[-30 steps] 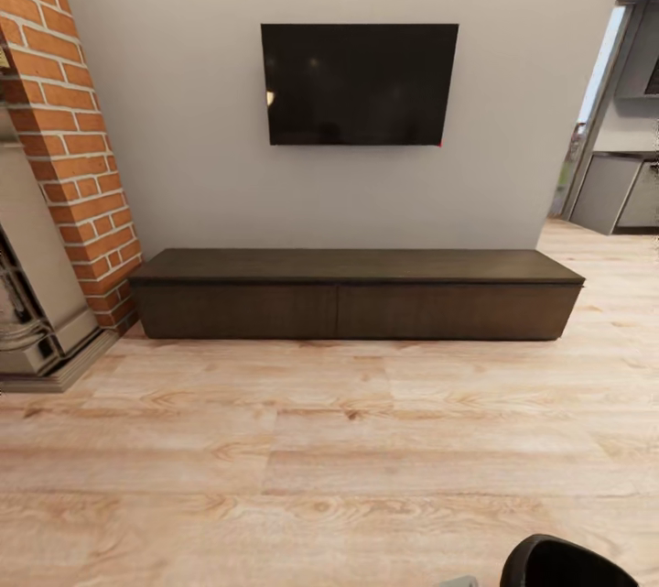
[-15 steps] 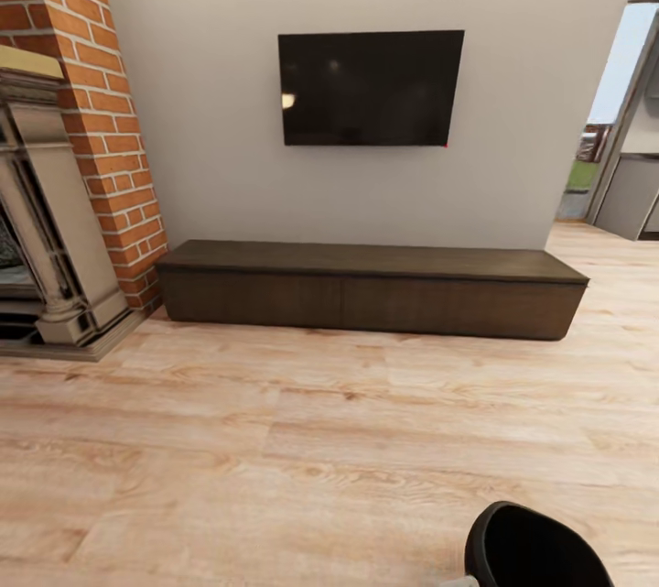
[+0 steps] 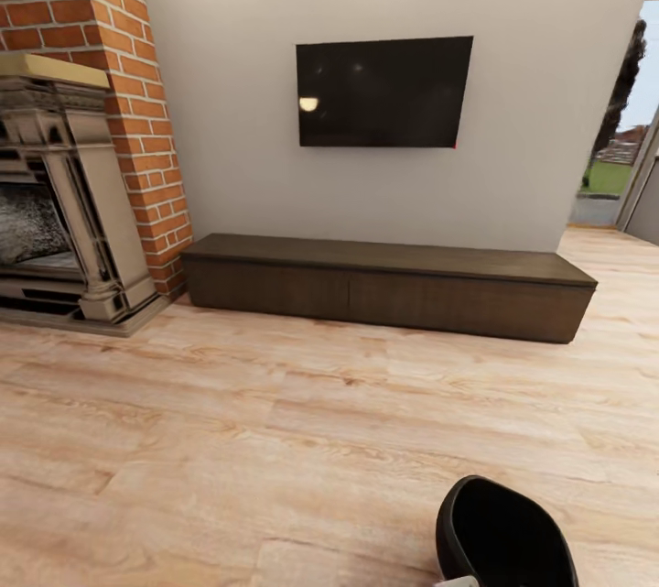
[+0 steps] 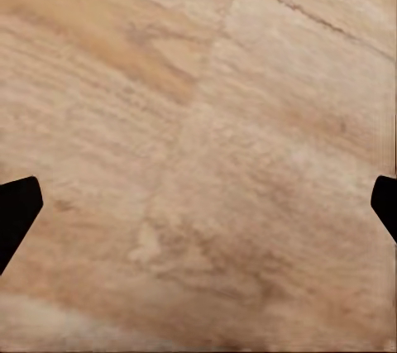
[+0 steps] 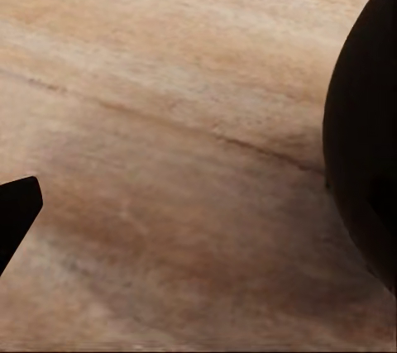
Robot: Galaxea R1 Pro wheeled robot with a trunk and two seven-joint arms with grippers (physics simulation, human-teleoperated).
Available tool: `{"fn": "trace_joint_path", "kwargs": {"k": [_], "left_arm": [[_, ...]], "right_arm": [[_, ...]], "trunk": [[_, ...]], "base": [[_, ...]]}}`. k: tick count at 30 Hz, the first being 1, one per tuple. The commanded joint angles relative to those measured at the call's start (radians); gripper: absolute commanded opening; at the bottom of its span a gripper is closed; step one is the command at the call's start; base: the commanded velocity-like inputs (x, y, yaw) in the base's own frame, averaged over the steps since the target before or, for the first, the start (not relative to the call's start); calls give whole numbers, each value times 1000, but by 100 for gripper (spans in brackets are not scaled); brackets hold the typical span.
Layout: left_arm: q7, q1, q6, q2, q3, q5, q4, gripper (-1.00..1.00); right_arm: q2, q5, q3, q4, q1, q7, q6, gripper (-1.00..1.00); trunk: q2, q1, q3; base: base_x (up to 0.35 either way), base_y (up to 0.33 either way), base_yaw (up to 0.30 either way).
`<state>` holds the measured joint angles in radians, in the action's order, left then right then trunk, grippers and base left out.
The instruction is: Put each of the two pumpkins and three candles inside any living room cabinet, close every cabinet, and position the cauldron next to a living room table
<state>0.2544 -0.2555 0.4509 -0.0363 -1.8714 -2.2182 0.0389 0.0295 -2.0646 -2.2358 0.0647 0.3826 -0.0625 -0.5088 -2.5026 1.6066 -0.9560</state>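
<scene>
A brick fireplace (image 3: 82, 157) is standing at the far left; beside it, along a grey wall, a long low dark-brown cabinet (image 3: 389, 285) is sitting with its drawer fronts flush and shut, under a black TV (image 3: 384, 92); a doorway is opening at the far right. Wide light plank floor (image 3: 229, 440) is lying open in front. The left gripper (image 4: 198, 204) is hanging over bare floor, fingertips (image 4: 16, 208) spread wide, nothing between them. The right gripper's one visible fingertip (image 5: 16, 204) is showing; whether its jaws are spread, I cannot tell; the glossy black round-bellied cauldron (image 5: 364, 146) is standing just beside them.
</scene>
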Motion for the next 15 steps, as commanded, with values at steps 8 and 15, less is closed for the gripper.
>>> {"fn": "trace_joint_path", "kwargs": {"k": [8,15], "left_arm": [[-33,-1,3,12,-6,-10,3,100],[-89,-1,3,29,-6,-8,3,100]], "right_arm": [[0,-5,-8,3,1,-7,-6,100],[0,-6,-7,3,1,-7,-6,100]], "trunk": [[0,-1,0],[0,-1,0]], "base": [[-249,-267,89],[-234,-286,4]]}}
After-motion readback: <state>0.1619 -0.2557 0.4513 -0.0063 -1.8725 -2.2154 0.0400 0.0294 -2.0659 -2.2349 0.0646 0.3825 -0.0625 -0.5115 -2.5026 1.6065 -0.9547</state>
